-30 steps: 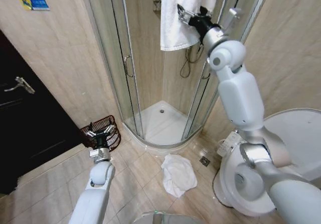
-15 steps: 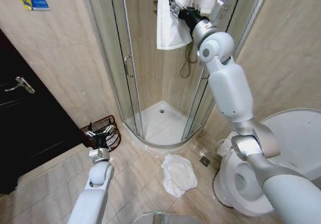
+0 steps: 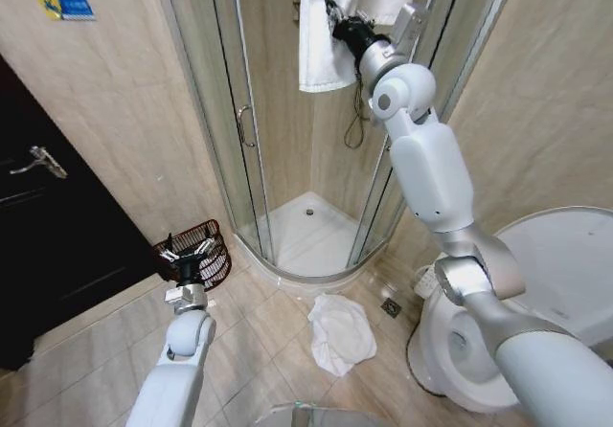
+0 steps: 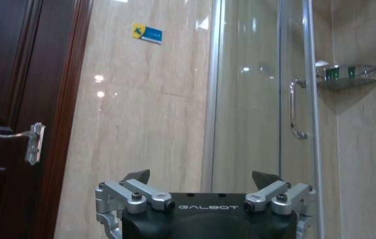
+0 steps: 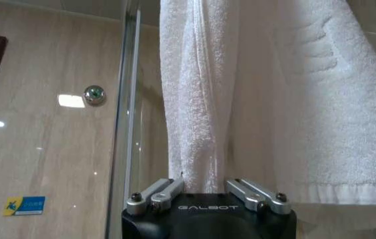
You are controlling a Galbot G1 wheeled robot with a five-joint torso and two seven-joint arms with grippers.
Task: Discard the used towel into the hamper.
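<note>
Pinching hanging towel [image 5: 201, 99], right gripper [image 5: 204, 191]

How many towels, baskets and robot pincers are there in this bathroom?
Towels: 2, one hanging towel at the shower, one crumpled towel on the floor.
Baskets: 1, the hamper by the door.
Pincers: 2, the left pincer low near the hamper, the right pincer raised against the hanging towel.
Total: 5.

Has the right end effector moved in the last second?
Yes. The right end effector has gone up and toward the robot's left, deeper into the hanging towel, judged against the shower door handle.
</note>
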